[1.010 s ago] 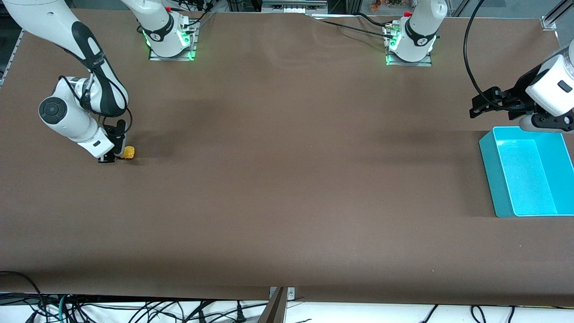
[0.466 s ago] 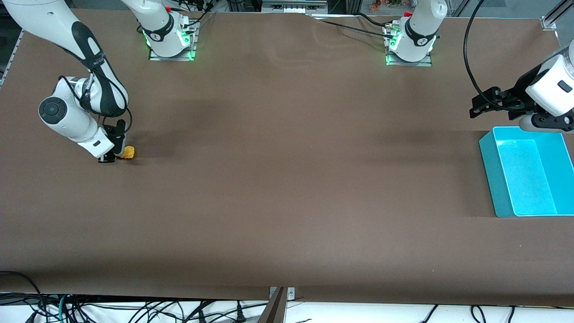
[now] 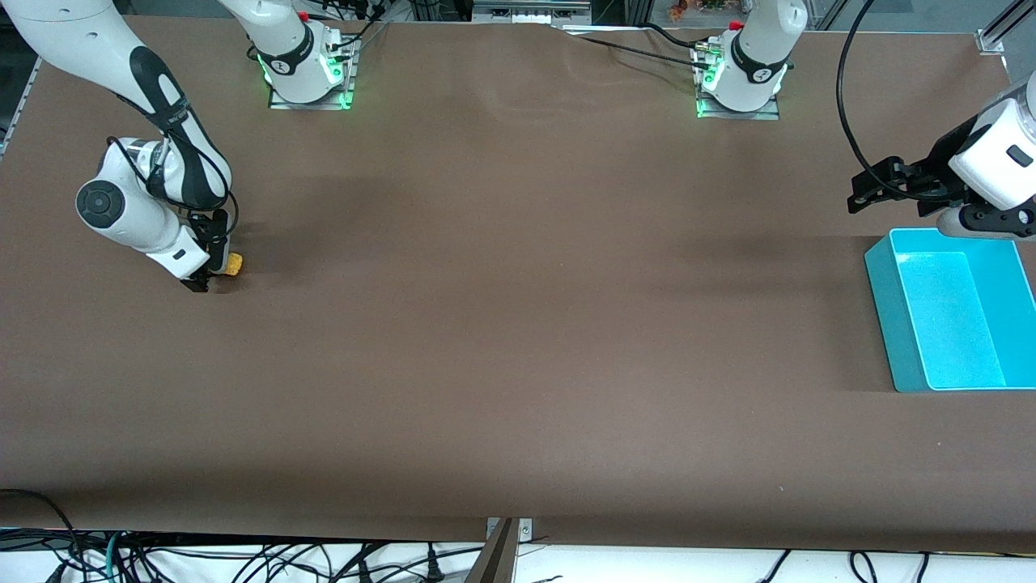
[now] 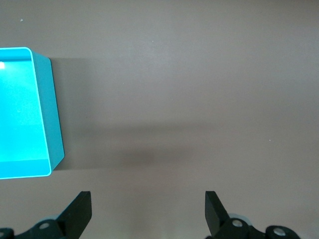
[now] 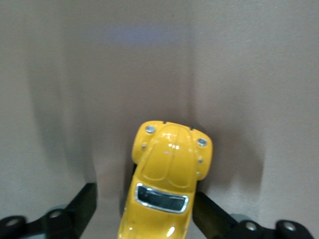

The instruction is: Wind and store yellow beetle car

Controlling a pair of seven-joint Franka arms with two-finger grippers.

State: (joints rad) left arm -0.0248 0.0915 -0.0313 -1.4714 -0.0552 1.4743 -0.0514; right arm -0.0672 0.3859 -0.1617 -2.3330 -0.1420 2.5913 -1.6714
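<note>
On the brown table (image 3: pixel 518 324), the released right tool (image 5: pixel 144 211) straddles the yellow beetle car (image 5: pixel 167 184), nose outward.

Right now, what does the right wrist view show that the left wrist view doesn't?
Only the right wrist view shows the yellow beetle car, seen close up between the spread fingers of the right end effector, with a gap on the left side only. Only the left wrist view shows the turquoise bin, beside the open, empty left end effector, which waits at the left arm's end of the table. Both show the bare brown table.
</note>
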